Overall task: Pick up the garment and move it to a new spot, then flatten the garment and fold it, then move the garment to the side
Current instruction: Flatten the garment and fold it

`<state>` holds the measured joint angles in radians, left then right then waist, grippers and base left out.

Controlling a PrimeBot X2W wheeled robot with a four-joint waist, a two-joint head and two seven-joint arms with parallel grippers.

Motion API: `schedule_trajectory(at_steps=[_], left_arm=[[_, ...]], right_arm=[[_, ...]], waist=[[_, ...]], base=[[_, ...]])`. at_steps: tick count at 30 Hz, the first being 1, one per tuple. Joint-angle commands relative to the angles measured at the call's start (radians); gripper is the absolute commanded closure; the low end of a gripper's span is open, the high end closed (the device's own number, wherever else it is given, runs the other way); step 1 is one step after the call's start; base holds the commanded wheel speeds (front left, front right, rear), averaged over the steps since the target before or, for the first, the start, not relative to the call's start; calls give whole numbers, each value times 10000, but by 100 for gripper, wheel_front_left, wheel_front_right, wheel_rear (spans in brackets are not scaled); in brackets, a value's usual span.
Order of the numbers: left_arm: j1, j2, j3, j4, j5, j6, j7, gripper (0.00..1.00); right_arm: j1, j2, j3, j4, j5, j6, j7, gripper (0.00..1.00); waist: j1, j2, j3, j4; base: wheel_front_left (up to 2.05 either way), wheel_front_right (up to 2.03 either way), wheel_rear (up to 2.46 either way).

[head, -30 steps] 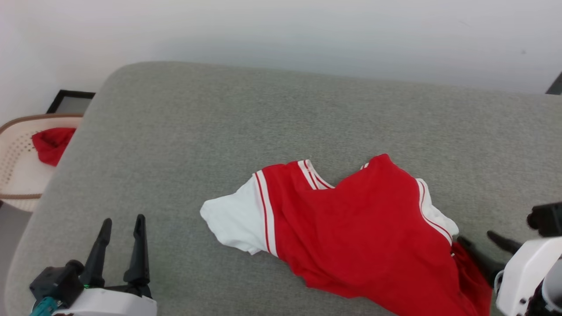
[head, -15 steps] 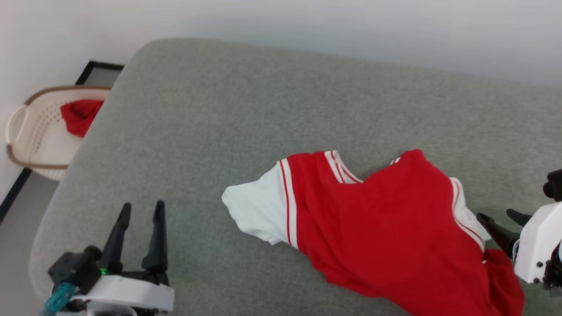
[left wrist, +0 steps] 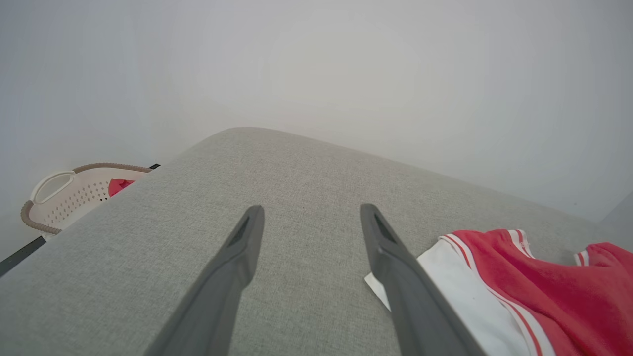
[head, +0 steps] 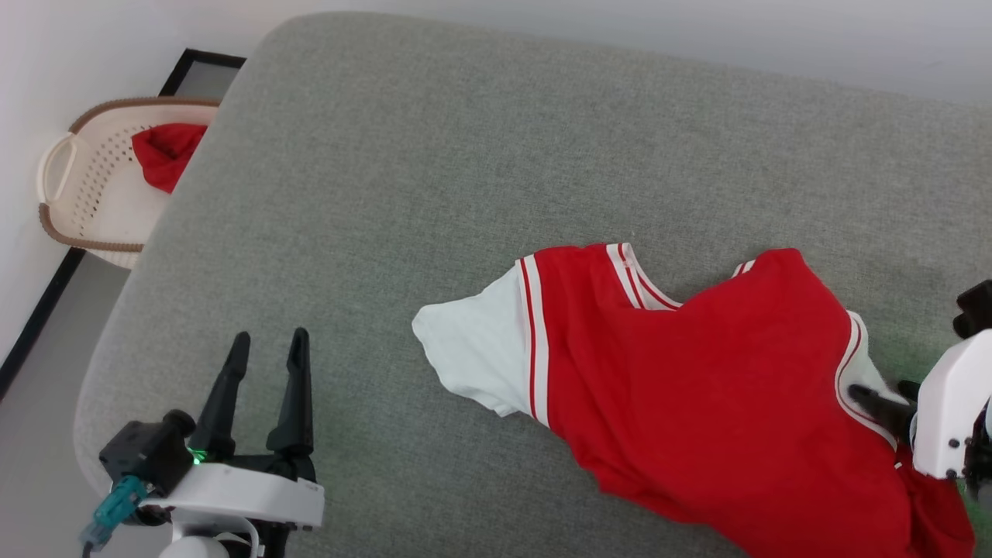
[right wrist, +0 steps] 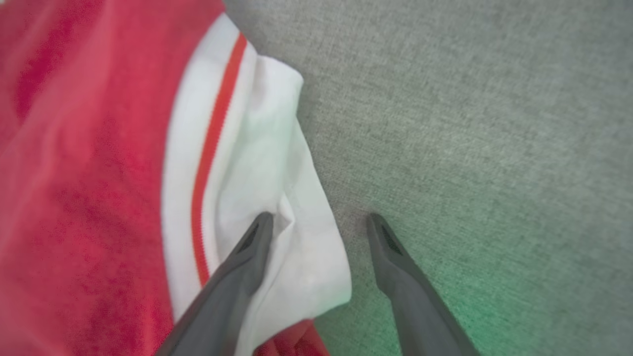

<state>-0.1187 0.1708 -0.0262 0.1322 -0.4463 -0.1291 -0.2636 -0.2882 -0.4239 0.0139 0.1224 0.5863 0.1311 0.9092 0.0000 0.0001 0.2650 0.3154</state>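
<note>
The garment (head: 697, 395) lies crumpled on the grey cushioned surface (head: 465, 155). It is red, with white sleeves and striped trim, and its lettering is hidden. My right gripper (head: 883, 390) is open at the garment's right sleeve. In the right wrist view, the right gripper (right wrist: 320, 217) straddles the edge of the white sleeve (right wrist: 262, 163), one finger over the cloth and the other over bare grey fabric. My left gripper (head: 267, 337) stands open at the lower left, well apart from the left sleeve. In the left wrist view, the left gripper (left wrist: 311, 210) holds nothing, with the garment (left wrist: 519, 287) off to its right.
A cream perforated basket (head: 85, 201) holding a red cloth (head: 167, 151) stands on the floor past the surface's left edge, also seen as the basket (left wrist: 64, 195). A black strip runs along the foot of the pale wall. Bare grey surface stretches behind and left of the garment.
The camera has shifted, sliding the whole scene. My right gripper has come in over the garment's right white sleeve, still open. The left gripper keeps its place and opening.
</note>
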Motion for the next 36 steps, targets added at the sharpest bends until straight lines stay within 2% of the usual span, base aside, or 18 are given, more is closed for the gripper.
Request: schedule_trajectory(at_steps=[1, 10, 22, 26, 36], left_arm=[[-79, -12, 2, 10, -38, -28, -9, 0], [-63, -33, 183, 59, -65, -28, -9, 0], [182, 62, 444, -68, 48, -28, -9, 0], [196, 83, 424, -59, 54, -28, -9, 0], [139, 179, 273, 38, 69, -28, -9, 0]], right_arm=[[123, 104, 184, 297, 17, -7, 162, 100], [-499, -99, 192, 115, 121, -7, 1, 100], [-888, -776, -451, -511, -293, -7, -1376, 100], [-678, -961, -942, -288, -704, -7, -1764, 100], [-105, -880, -2229, 999, -1690, -7, -2253, 100]], waist=[[0, -1, 40, 21], [0, -1, -6, -195], [0, -1, -363, -928], [0, -1, -424, -1097], [0, -1, -455, -1221]], base=[[0, 0, 0], [0, 0, 0], [0, 0, 0], [0, 0, 0], [0, 0, 0]])
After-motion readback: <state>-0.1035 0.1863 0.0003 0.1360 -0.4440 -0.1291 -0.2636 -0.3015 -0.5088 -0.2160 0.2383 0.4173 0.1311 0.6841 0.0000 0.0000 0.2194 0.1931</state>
